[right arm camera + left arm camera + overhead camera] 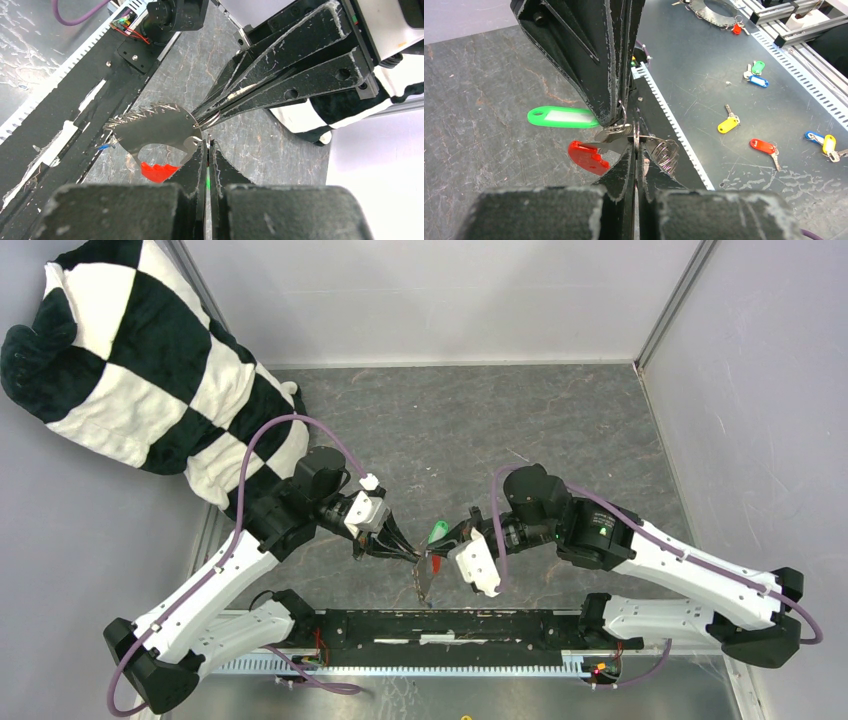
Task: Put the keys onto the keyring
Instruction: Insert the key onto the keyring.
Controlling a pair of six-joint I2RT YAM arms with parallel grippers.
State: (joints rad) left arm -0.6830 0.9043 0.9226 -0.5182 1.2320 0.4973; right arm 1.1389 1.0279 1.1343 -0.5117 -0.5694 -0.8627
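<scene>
My two grippers meet tip to tip above the near middle of the table. My left gripper [410,555] [636,150] is shut on the thin ring of the keyring [637,135]. The ring's red tag [586,157] [157,171] [436,565] hangs beside it, and a wire coil [665,152] hangs on the other side. My right gripper [442,543] [207,145] is shut on the green key's head [561,117] [437,531]. A curved silver plate edged with small wire rings hangs at the ring. I can make out blue-tagged keys beyond the near edge.
A black-and-white checked cushion [150,360] lies at the table's far left. A black rail [450,628] runs along the near edge. On the floor beyond that edge lie several spare keys with coloured tags [764,146].
</scene>
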